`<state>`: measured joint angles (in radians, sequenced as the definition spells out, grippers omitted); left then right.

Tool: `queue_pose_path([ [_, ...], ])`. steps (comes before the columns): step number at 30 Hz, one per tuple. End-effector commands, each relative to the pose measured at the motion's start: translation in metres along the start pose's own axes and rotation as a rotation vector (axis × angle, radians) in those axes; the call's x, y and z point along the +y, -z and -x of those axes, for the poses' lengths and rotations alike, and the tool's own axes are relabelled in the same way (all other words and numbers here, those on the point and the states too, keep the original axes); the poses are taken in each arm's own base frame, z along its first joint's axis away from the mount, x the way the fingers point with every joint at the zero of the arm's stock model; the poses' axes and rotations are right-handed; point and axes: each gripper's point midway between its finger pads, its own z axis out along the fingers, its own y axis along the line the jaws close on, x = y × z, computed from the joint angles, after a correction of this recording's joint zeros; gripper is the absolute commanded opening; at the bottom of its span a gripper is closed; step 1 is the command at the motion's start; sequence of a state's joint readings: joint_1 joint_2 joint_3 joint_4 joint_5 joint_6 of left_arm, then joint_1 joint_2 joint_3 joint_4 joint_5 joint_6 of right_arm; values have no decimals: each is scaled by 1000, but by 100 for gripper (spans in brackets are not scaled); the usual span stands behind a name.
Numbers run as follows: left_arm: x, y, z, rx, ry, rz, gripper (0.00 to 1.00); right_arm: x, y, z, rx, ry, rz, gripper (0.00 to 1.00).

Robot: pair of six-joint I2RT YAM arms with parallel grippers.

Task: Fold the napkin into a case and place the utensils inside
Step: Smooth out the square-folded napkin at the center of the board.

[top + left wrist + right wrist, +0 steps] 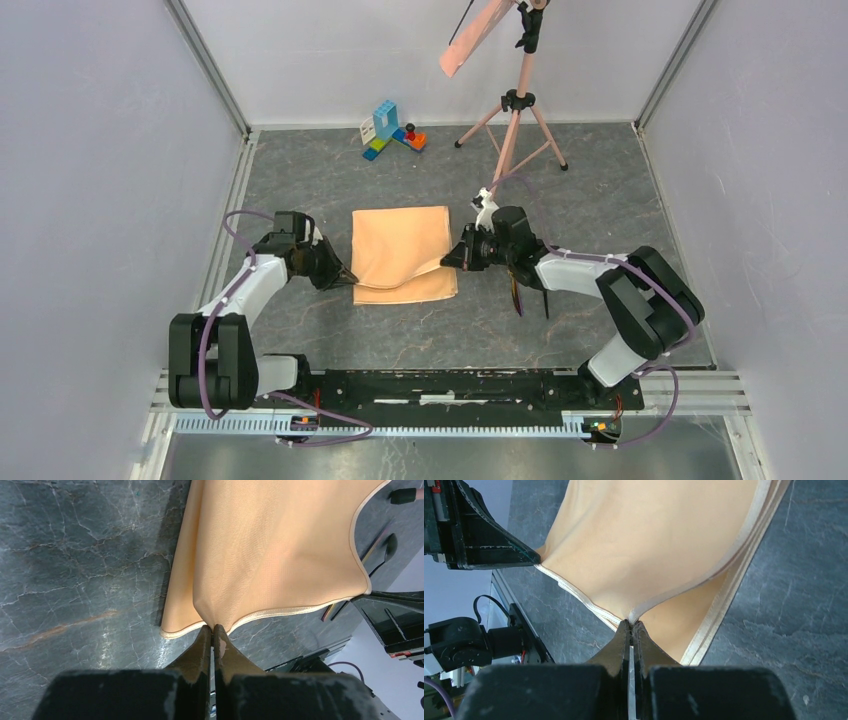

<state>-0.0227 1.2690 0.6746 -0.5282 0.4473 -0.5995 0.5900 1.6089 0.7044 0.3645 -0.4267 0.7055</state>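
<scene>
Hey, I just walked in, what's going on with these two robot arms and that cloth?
Both arms are working on the peach napkin lying on the table. The left gripper and right gripper each have their jaws shut on a near corner of its top layer, holding that edge up off the layers beneath. The utensils lie on the table beside the right arm, not yet inside the cloth.

left gripper point(213, 631) pinching napkin point(270, 545) hem, grey table point(80, 565)
</scene>
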Motion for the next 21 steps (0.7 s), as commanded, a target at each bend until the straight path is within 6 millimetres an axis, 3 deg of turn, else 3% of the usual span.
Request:
queue_pose_path([
  [1,-3,3,1,-29,-7,-26,6,7,9,6,-45,18,13,0],
  [8,-1,-2,-10,11,39,-40,7,5,11,2,-41,11,6,0],
  [15,-19,16,-5,-30,14,-95,8,19,16,17,-65,29,26,0],
  [21,-21,18,-14,-1,29,-117,8,21,21,18,-67,36,22,0],
])
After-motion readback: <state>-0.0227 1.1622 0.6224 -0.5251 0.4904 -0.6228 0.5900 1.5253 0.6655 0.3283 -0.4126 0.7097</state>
